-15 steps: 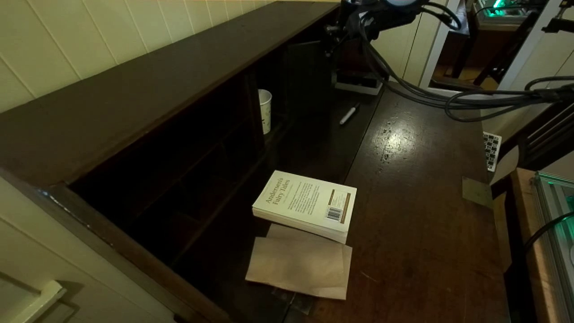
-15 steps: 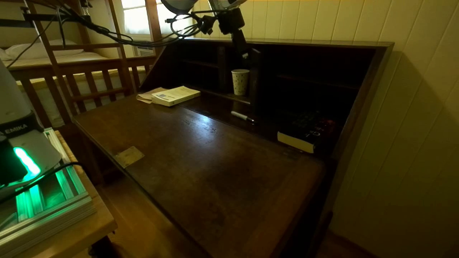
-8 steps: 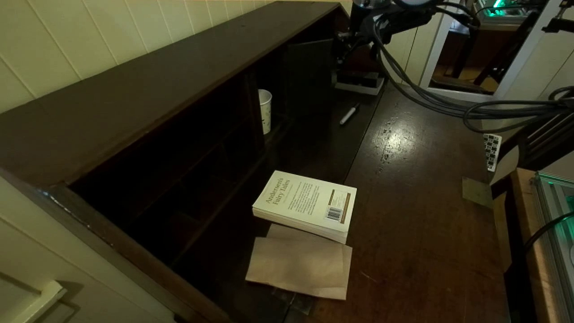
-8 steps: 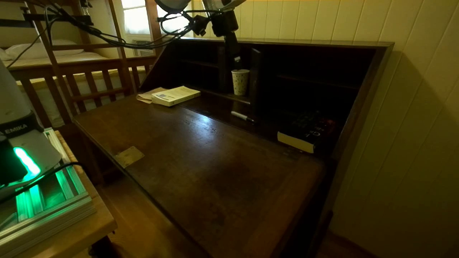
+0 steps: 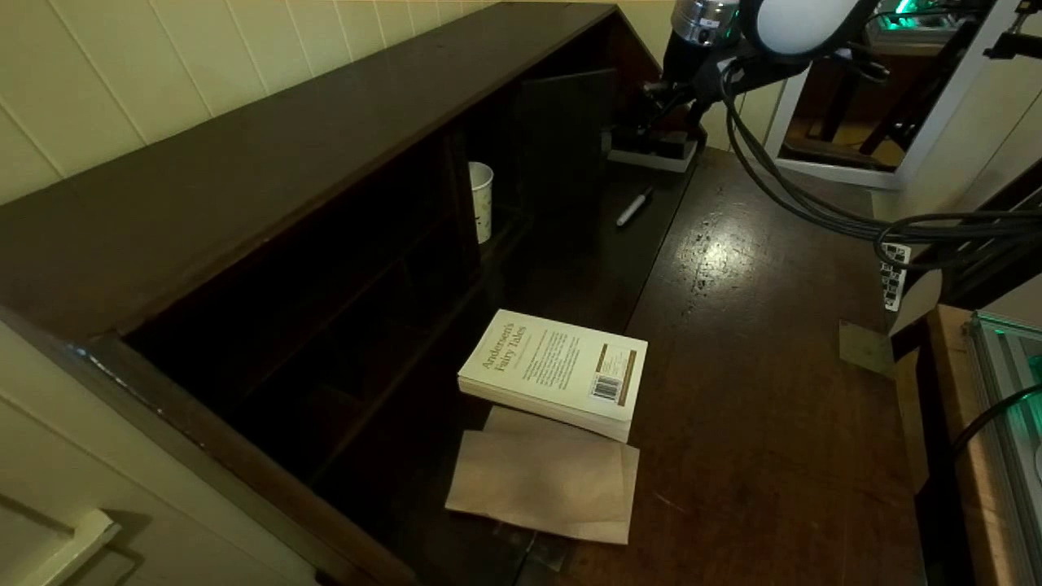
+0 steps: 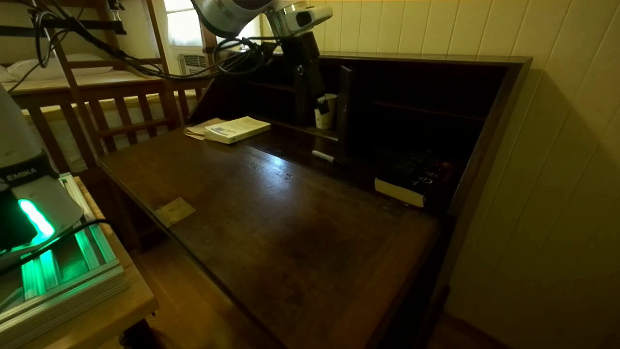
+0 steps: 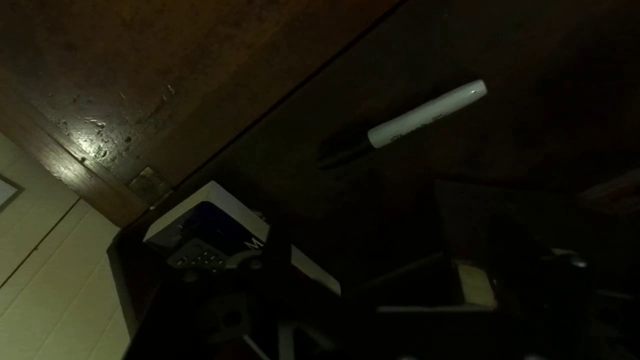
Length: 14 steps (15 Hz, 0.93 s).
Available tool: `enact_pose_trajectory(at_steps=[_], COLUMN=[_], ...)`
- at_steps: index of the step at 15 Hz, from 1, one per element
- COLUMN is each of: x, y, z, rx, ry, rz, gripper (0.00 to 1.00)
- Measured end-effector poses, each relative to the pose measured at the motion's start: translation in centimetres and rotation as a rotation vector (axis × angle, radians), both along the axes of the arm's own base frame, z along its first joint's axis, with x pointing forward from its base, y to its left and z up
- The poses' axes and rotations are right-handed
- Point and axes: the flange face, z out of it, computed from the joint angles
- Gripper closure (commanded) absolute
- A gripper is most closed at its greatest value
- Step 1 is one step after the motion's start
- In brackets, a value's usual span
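My gripper (image 6: pixel 322 105) points down into the open desk, in the air with nothing between its fingers. In the wrist view its dark fingers stand wide apart at the bottom, hard to make out in the shadow. A white marker with a black cap (image 7: pixel 427 115) lies on the dark desk surface beyond the fingertips, untouched; both exterior views show it too. The patterned paper cup (image 6: pixel 331 116) stands upright in a cubby, partly covered by the gripper. Below the gripper in an exterior view lies a thick dark book (image 5: pixel 651 159), whose pale page edge shows.
An upright dark panel (image 5: pixel 566 146) juts out beside the cup's cubby. Andersen's Fairy Tales (image 5: pixel 562 370) lies against a folded brown paper (image 5: pixel 541 488). Black cables (image 5: pixel 814 207) hang from the arm over the desk. The desk's shelf top (image 5: pixel 309 122) runs along the wall.
The gripper has come down and moved away from the upright panel; its tip now covers part of the cup in an exterior view. The marker, cup and books lie where they were.
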Motion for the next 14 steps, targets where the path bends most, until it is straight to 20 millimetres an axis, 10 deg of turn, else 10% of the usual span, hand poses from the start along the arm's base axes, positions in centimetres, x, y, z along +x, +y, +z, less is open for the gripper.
enact_pose_trajectory(at_steps=[14], x=[-0.2], y=[-2.1], z=[-7.4], rx=[0.037], ry=[-0.022], rz=[0.040], gripper=[0.00])
